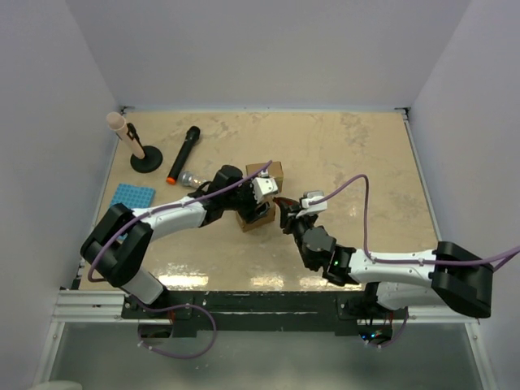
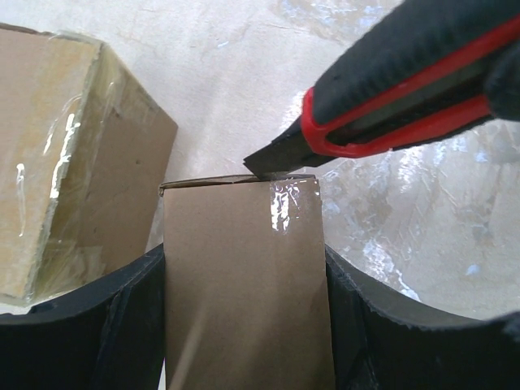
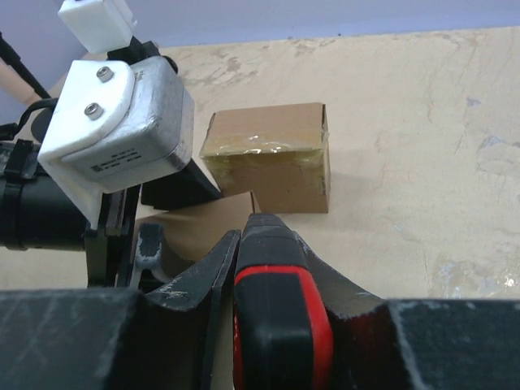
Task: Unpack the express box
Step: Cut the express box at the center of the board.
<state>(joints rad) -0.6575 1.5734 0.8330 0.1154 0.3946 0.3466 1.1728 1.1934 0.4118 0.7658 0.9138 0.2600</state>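
The express box [image 2: 244,284], a small brown cardboard box with clear tape on its top edge, stands between the fingers of my left gripper [image 2: 244,260], which is shut on its two sides. In the top view the box [image 1: 250,218] sits mid-table under my left gripper [image 1: 255,210]. My right gripper [image 3: 264,244] is shut on a red and black utility knife [image 3: 276,317]. The knife [image 2: 406,89] reaches in from the right, and its blade tip touches the taped top edge of the box. From above, my right gripper [image 1: 286,213] is just right of the box.
A second taped cardboard box [image 1: 266,172] stands right behind the held one, also seen as the box [image 2: 65,162] on the left. At the back left are a black microphone [image 1: 184,154], a round-based stand [image 1: 138,150], a small clear object [image 1: 191,179] and a blue studded plate [image 1: 132,196].
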